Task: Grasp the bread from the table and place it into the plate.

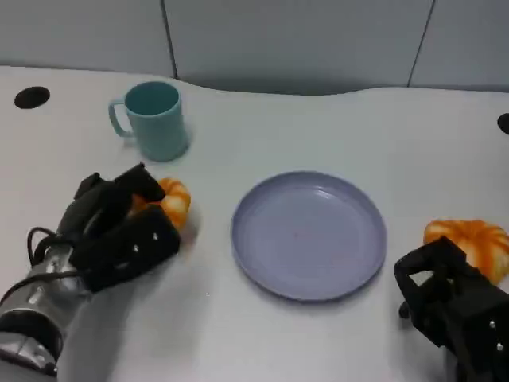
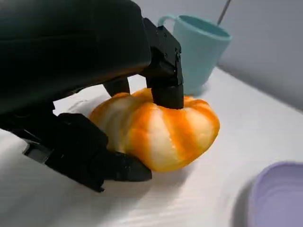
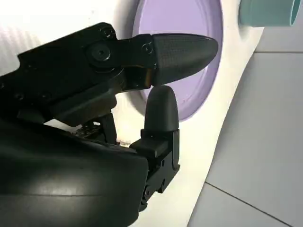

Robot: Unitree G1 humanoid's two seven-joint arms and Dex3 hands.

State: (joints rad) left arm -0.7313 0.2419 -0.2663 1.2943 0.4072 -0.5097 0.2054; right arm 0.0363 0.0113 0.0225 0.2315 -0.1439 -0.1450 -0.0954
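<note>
An orange-and-white striped bread (image 1: 176, 204) is just above the white table left of the lilac plate (image 1: 310, 235). My left hand (image 1: 119, 231) is closed round it. In the left wrist view the fingers (image 2: 165, 80) press on the top of the bread (image 2: 161, 130) and the thumb (image 2: 94, 161) sits against its lower side, while the bread is just off the table. The plate's rim (image 2: 279, 198) shows close by. My right hand (image 1: 453, 298) rests at the plate's right with its fingers (image 3: 180, 47) closed and nothing in them; the plate (image 3: 189, 14) lies beyond them.
A second striped bread (image 1: 471, 241) lies just beyond my right hand. A light blue mug (image 1: 155, 119) stands behind the left bread, a short way from my left hand, and shows as mug (image 2: 201, 47). A dark round hole (image 1: 32, 97) marks the table's far left.
</note>
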